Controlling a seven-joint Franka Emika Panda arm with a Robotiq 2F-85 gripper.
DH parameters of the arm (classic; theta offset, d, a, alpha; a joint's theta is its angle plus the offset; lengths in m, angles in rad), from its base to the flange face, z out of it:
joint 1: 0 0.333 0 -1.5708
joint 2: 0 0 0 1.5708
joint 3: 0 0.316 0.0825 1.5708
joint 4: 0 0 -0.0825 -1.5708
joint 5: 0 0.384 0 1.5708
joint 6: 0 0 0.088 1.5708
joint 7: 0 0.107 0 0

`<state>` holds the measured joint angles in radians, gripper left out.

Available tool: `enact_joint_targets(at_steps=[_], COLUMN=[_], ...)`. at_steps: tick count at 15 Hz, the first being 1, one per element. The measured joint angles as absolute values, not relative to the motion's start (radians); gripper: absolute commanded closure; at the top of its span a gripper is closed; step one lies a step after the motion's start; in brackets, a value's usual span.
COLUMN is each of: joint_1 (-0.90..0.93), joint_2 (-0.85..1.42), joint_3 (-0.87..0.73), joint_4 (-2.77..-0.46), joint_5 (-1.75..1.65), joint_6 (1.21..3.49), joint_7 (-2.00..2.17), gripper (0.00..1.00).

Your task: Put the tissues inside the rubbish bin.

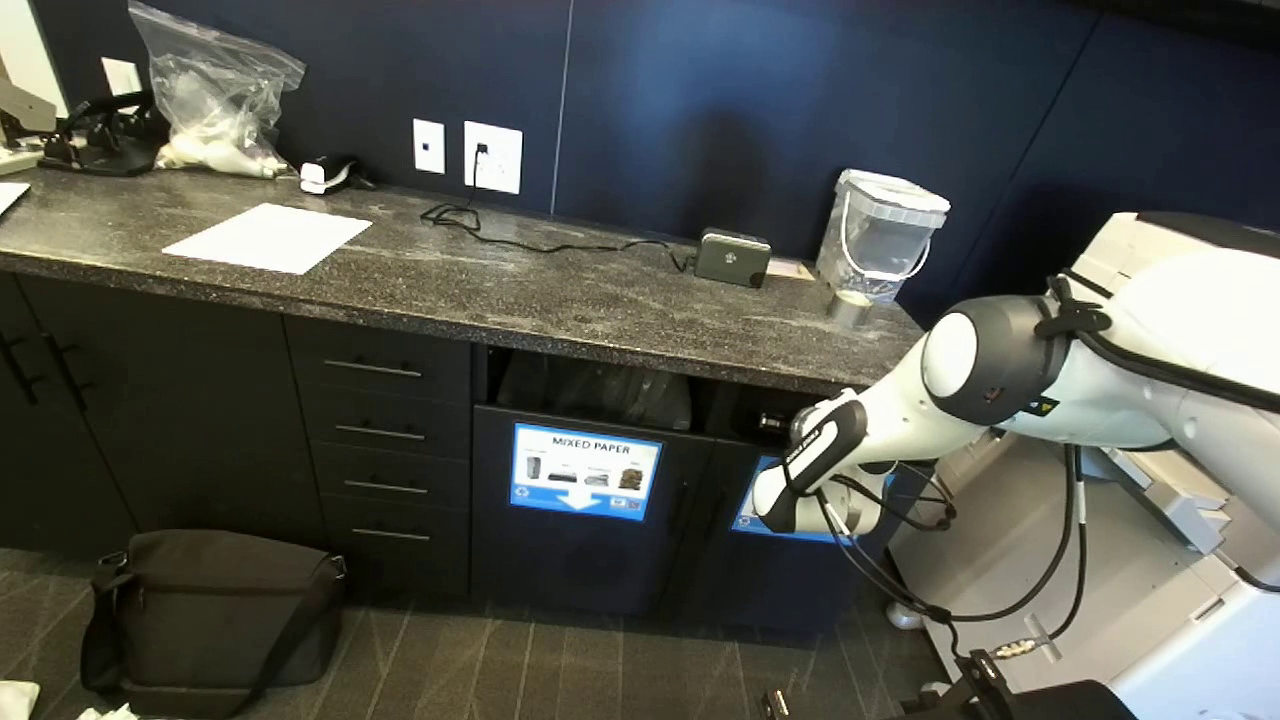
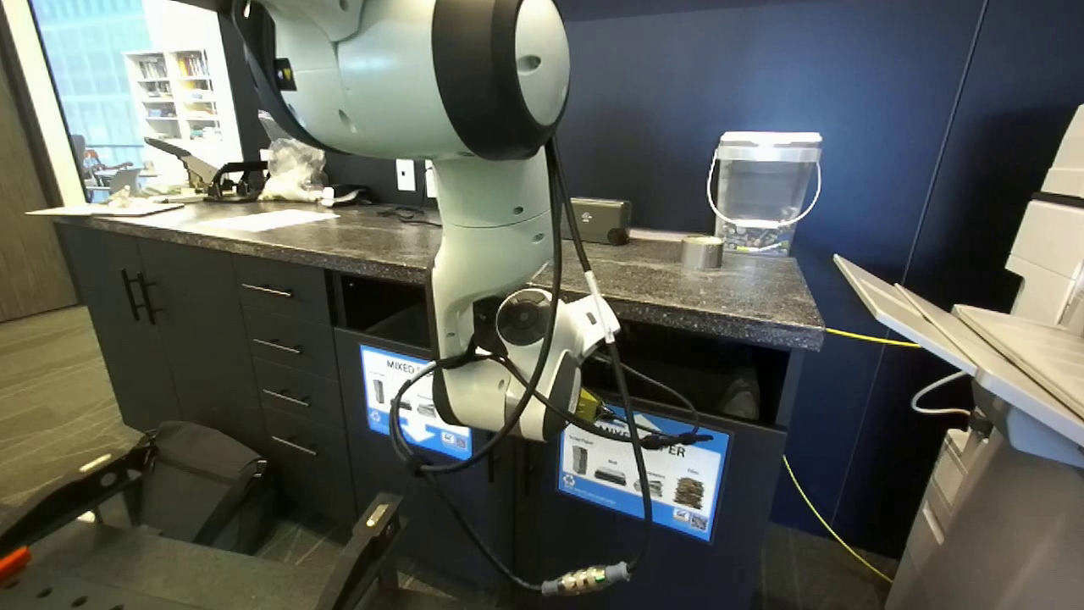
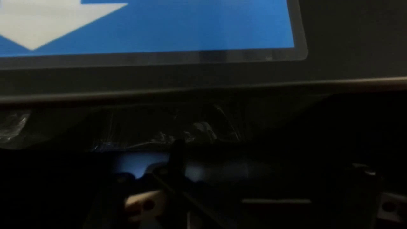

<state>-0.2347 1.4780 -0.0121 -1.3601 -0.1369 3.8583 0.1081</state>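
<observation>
Wide-jawed gripper [image 3: 268, 171] at the slot [image 2: 682, 366] between door edge [image 3: 203, 90] and countertop [image 2: 720, 296]

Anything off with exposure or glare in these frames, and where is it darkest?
Wrist view: darkest, lower half nearly black with faint glints, the sign standing out clearest; in an exterior view, soft glare on the wall and paper almost pure white; in an exterior view, bookcase pale and hazy in the background.

An office (mixed-paper signs [image 1: 586, 471], bookshelf [image 2: 171, 89]).
</observation>
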Motion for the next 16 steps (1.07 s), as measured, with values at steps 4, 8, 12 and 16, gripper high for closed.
enact_joint_targets(at_steps=[4, 8, 12, 16], joint_1=[-0.231, -0.214, -0.256, -0.261], joint_2=[1.405, 1.23, 1.049, 0.834], joint_3=[-0.044, -0.065, 0.0, 0.039], joint_4=[-1.433, -1.594, -1.722, -1.827], joint_5=[-0.136, -0.104, -0.179, -0.162], joint_6=[3.882, 3.685, 3.361, 3.007], joint_7=[0.083, 0.075, 0.062, 0.018], gripper=[0.0, 0.0, 0.0, 0.0])
